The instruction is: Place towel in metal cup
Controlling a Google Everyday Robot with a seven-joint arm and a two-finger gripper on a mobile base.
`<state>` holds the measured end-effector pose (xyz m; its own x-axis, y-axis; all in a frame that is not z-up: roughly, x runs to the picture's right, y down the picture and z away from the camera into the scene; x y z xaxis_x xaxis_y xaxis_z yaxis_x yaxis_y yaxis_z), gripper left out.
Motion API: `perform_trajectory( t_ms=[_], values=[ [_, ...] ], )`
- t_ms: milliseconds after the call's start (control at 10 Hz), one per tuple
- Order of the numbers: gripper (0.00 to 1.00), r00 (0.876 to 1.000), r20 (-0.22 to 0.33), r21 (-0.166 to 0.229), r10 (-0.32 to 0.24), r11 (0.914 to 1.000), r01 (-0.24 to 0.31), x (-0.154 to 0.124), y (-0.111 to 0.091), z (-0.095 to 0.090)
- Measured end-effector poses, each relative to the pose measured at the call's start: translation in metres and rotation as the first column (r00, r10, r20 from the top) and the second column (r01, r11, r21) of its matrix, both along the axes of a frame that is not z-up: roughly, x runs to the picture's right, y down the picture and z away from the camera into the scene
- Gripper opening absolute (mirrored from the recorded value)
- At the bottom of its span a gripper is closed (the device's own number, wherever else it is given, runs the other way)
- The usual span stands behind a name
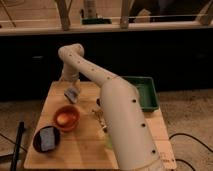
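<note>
In the camera view, a wooden table (82, 150) is seen from above, set on a speckled floor (190, 112) before a dark cabinet front (165, 52). The white arm (117, 107) is raised from the table's front right, is bent at an elbow above the back left corner, and is turned down from there. The gripper (72, 93) is held low over the back left part of the table, near the left edge and just behind an orange round vessel (66, 118). How wide it stands cannot be told, nor whether anything is held in it; only a grey-blue patch is made out at its tip.

A grey cloth-like piece, taken to be the towel (47, 138), is laid inside a dark bowl (36, 143) at the front left corner, close to the edge. The dark bowl and the orange vessel are set just beside each other. Whether the orange vessel is the metal cup cannot be told.

A green tray (150, 105) is placed at the back right corner, up against the right edge. Small items (100, 116), too blurred to name, are seen next to the arm. Bare wood is left along the front middle. A dark pole (20, 142) is stood by the left edge.
</note>
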<state>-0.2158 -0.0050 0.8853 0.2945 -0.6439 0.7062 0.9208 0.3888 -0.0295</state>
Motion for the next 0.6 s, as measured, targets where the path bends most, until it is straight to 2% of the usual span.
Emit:
perform_trajectory(
  t_ms=[600],
  values=[
    [0.80,1.000,0.012,-0.005,-0.007,1.0000,0.007,0.0019,0.0009,-0.0009]
  ],
)
